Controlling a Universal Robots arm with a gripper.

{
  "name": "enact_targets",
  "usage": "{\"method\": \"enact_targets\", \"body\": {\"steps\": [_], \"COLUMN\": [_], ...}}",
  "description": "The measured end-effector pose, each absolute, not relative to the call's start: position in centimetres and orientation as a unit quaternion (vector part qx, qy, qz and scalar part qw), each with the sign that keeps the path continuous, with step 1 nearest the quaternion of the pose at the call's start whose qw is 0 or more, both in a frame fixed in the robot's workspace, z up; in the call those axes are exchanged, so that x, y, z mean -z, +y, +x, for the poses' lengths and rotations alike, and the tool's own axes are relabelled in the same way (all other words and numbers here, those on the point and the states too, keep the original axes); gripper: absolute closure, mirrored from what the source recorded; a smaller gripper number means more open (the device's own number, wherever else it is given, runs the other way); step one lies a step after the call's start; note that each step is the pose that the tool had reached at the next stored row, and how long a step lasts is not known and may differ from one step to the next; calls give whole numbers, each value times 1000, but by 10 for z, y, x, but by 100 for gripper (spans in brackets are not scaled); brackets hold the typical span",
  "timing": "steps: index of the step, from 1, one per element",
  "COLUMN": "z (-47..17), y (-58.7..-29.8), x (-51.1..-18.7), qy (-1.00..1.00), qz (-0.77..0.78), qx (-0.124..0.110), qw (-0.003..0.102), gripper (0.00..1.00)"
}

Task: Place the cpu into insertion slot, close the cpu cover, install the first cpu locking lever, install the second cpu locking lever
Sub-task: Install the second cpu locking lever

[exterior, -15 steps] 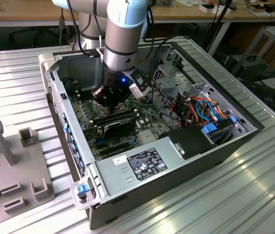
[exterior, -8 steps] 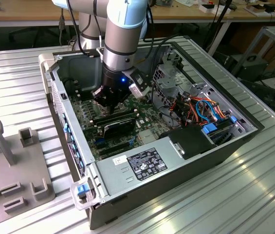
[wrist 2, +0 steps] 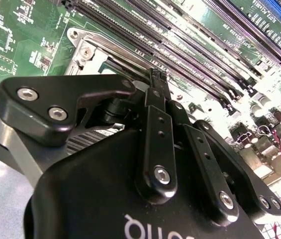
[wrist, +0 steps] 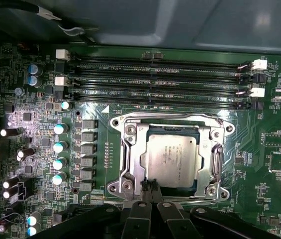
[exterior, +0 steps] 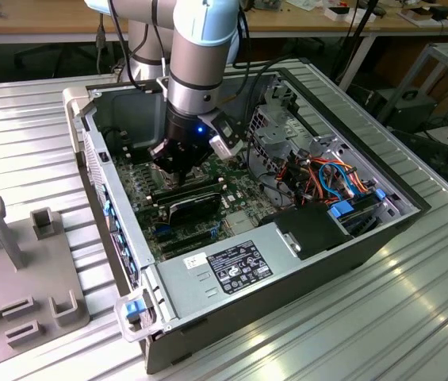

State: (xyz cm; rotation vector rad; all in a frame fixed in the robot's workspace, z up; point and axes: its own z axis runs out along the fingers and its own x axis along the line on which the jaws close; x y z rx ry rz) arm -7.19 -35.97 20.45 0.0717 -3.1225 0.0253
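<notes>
The cpu (wrist: 172,159) lies flat in the insertion slot (wrist: 170,118), its silver-grey top facing up. The cpu cover (wrist: 134,149) lies down around it, with the chip showing through its window. My gripper (wrist: 150,186) is shut, and its fingertips meet at the socket's edge, beside the cover's rim. I see nothing held between them. In the second wrist view the black fingers (wrist 2: 157,114) point down at the socket frame (wrist 2: 85,50). In the exterior view the gripper (exterior: 178,171) reaches down onto the motherboard (exterior: 148,206) inside the open computer case (exterior: 89,151). The locking levers are not distinct.
Long black memory slots (wrist: 160,79) run beside the socket, and a row of capacitors (wrist: 58,147) stands on another side. The case holds a power supply (exterior: 287,246), coloured cables (exterior: 335,178) and a drive cage (exterior: 287,127). A grey fixture (exterior: 17,262) stands at the exterior view's left.
</notes>
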Motion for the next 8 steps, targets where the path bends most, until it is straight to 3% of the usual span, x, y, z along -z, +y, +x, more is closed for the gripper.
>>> {"method": "enact_targets", "body": {"steps": [8], "z": [-72], "y": [-358], "x": [-203], "qy": [-1000], "qz": [23], "qx": [-8], "qw": [9], "gripper": [89]}}
